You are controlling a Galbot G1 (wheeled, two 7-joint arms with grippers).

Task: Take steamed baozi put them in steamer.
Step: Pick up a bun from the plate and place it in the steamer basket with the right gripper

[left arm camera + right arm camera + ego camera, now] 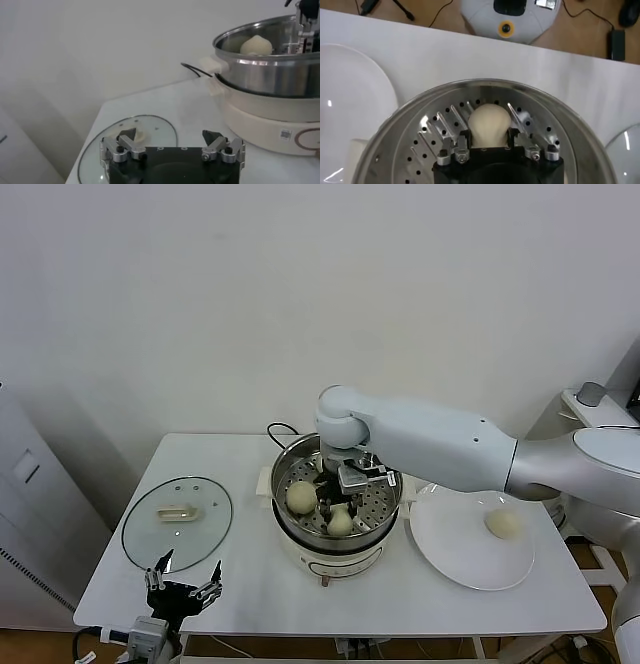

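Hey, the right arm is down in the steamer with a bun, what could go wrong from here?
1. The right hand is opening around a baozi just over the steamer floor; letting go early may make it roll.
2. Another baozi sits close beside it; lifting out might bump that one.
3. The soft dough might stick to the fingers on release.
One last bun waits on the plate.

Steamer (270, 75) cut off by frame edge; right claw (345, 502) partly hides bun (340, 522).
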